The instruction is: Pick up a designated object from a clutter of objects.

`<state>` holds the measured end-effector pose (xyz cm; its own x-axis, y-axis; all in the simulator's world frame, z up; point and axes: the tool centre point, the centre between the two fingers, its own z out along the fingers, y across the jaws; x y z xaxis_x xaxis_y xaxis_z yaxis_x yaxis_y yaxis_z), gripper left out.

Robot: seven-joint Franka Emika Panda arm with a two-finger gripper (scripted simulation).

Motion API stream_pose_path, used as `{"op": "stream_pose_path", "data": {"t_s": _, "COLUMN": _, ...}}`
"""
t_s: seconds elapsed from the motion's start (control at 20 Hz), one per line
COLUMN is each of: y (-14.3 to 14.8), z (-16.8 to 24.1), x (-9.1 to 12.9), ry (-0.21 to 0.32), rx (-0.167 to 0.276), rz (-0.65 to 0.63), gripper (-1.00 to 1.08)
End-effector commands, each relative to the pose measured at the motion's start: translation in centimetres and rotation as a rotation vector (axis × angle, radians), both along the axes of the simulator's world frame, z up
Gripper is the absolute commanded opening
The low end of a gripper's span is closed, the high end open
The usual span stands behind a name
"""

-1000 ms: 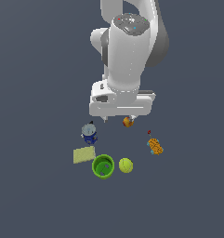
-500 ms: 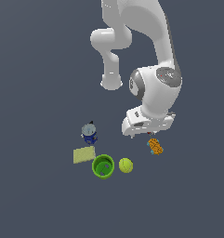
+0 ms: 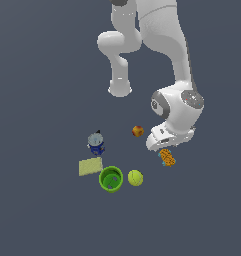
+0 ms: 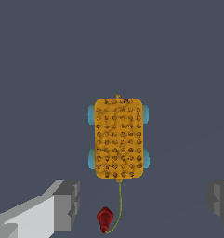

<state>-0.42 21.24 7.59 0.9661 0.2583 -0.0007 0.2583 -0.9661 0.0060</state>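
Observation:
The designated object is a small oblong orange block (image 3: 167, 157) with dark speckles and teal-blue bits at its edges. It lies on the dark floor at the exterior view's right, in full view just in front of the arm's hand. In the wrist view the orange block (image 4: 119, 138) lies flat, with a thin cord running to a small red piece (image 4: 104, 219). My gripper (image 4: 143, 204) is open, with one finger (image 4: 62, 207) to each side, above the block and apart from it. In the exterior view the fingers are hidden behind the white hand (image 3: 173, 131).
The other clutter sits to the exterior view's left of the block: an orange-red ball (image 3: 137, 131), a yellow-green ball (image 3: 135, 177), a green cup (image 3: 111, 179), a pale yellow sponge (image 3: 90, 166) and a blue-grey can-like item (image 3: 96, 143).
The arm has swung from above the orange-red ball to the exterior view's right and lowered over the orange block. The objects have not moved.

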Motion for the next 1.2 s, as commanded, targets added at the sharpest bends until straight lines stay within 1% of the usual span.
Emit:
{"op": "stream_pose_path", "data": {"t_s": 0.0, "y": 0.8, "z": -0.8, "x": -0.4, "ry": 0.0, "rx": 0.004, "rz": 0.007, "gripper": 1.0}}
{"op": "stream_pose_path", "data": {"t_s": 0.4, "y": 1.0, "z": -1.5, "x": -0.5, "ry": 0.002, "rx": 0.005, "rz": 0.01, "gripper": 1.0}}
{"op": "stream_pose_path", "data": {"t_s": 0.85, "y": 1.0, "z": -5.4, "x": -0.6, "ry": 0.001, "rx": 0.005, "rz": 0.011, "gripper": 1.0}}
{"op": "stream_pose_path", "data": {"t_s": 1.1, "y": 1.1, "z": -6.1, "x": -0.6, "ry": 0.001, "rx": 0.005, "rz": 0.011, "gripper": 1.0}}
{"op": "stream_pose_path", "data": {"t_s": 1.15, "y": 1.1, "z": -6.1, "x": -0.6, "ry": 0.001, "rx": 0.005, "rz": 0.011, "gripper": -1.0}}
